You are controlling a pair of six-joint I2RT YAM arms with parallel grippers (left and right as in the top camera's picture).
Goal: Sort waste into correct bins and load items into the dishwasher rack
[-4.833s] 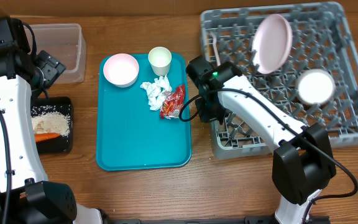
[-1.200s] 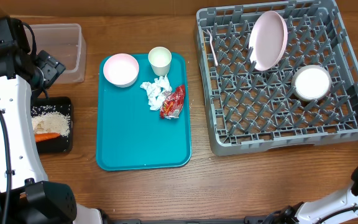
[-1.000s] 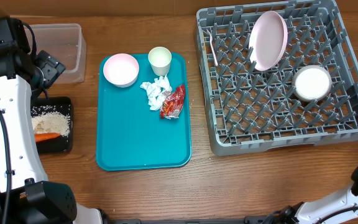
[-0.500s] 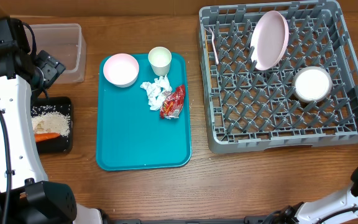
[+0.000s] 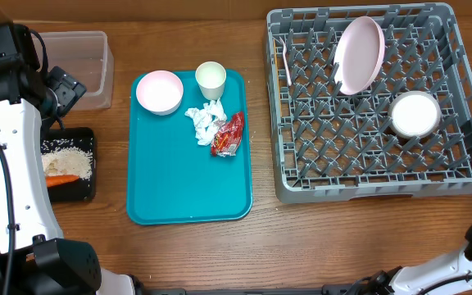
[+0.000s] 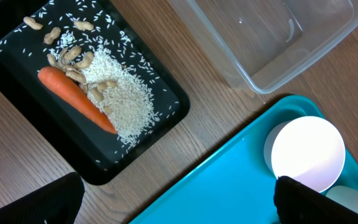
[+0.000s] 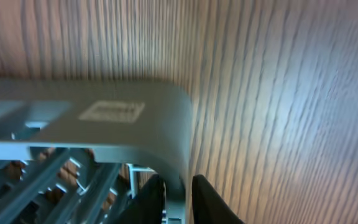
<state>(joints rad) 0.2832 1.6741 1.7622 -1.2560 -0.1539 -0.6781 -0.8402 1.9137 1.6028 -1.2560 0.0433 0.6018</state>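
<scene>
R-wrist cam only: R fingers [image 7: 146,198] pinch rack [image 7: 104,134] corner; unseen overhead.

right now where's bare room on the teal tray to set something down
The near half of the teal tray is bare, from the tissue and red wrapper to its front rim. Its far end is crowded with the bowl and cup. The wood strip between tray and rack is narrow but open.
</scene>
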